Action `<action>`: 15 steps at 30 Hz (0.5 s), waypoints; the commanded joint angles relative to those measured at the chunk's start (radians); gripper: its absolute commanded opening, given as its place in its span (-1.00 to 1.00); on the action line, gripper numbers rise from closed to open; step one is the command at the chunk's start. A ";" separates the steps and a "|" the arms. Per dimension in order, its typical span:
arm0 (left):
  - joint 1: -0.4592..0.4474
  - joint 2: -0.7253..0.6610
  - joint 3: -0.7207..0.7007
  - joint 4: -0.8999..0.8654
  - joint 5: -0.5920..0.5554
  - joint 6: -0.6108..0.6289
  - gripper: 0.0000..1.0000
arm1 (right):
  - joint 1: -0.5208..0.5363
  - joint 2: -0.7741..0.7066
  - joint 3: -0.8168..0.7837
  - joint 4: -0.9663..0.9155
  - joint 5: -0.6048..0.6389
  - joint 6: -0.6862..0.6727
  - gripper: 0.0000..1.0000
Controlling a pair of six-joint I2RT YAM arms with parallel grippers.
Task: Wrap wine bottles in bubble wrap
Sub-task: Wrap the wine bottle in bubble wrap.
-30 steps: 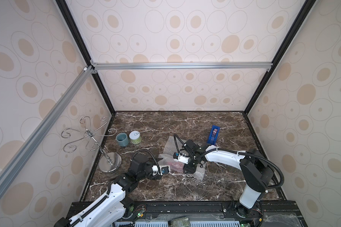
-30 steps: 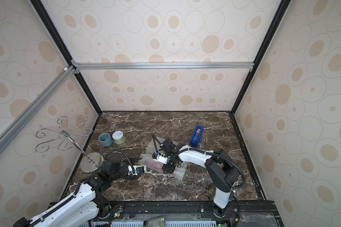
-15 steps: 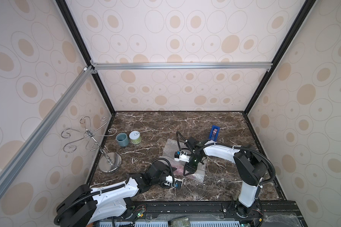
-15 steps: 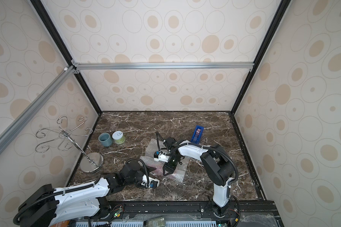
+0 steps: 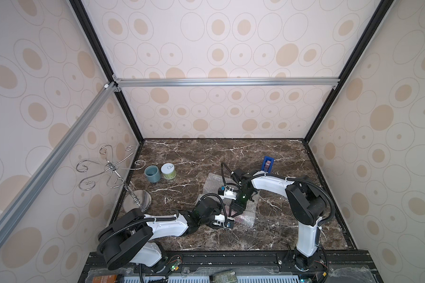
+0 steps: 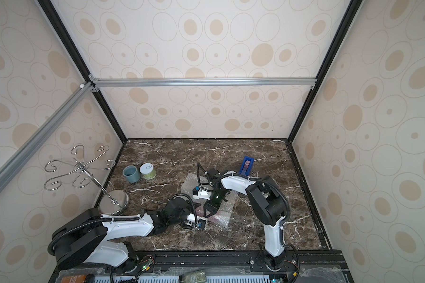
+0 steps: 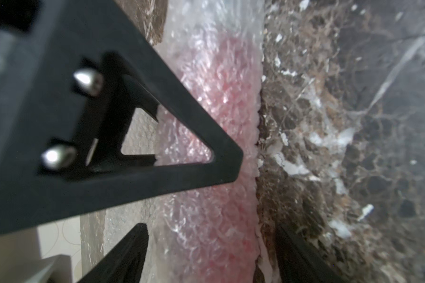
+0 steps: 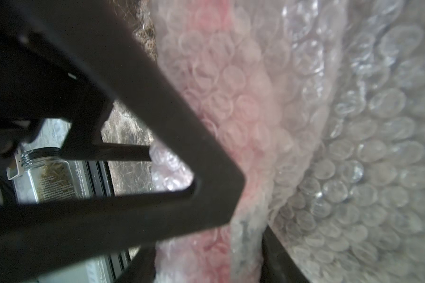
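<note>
The wine bottle (image 7: 219, 98) is found lying on its side on the marble table (image 5: 268, 232), near the front middle. Its pink contents are seen through the bubble wrap (image 8: 378, 147) rolled around it, and the rest of the sheet is spread flat toward the back. The left gripper (image 7: 231, 203) is held over the roll with its jaws apart and nothing pinched between them. The right gripper (image 8: 250, 220) is laid against the same roll from the back; the roll is most likely clamped by it.

Several failures are judged possible. The roll is not taped, and the tape dispenser (image 5: 268, 164) is set well apart at the back, so the springy film could unroll once pressure is lifted. The round glass could be rolled out of line, or slid out of an open end of the tube, if it is pushed unevenly. The two grippers are placed very near each other, so a clash of fingers is a risk. Bubbles could be burst by hard downward pressure.

Little writing can be read. A round mark is printed on the white lid of the green jar (image 5: 168, 171), too small to be made out. A printed label is carried by a glass jar (image 8: 44, 176) beyond the table's edge, but its lines are blurred.
</note>
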 commanded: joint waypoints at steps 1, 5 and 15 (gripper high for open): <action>-0.009 0.042 0.034 0.033 -0.052 0.033 0.68 | 0.006 0.048 -0.016 -0.108 0.018 -0.039 -0.67; -0.010 0.078 0.046 0.004 -0.069 0.046 0.58 | 0.004 0.040 -0.017 -0.100 0.028 -0.035 -0.39; -0.025 0.079 0.088 -0.246 -0.018 -0.013 -0.13 | -0.095 -0.142 -0.059 -0.023 0.042 0.026 0.22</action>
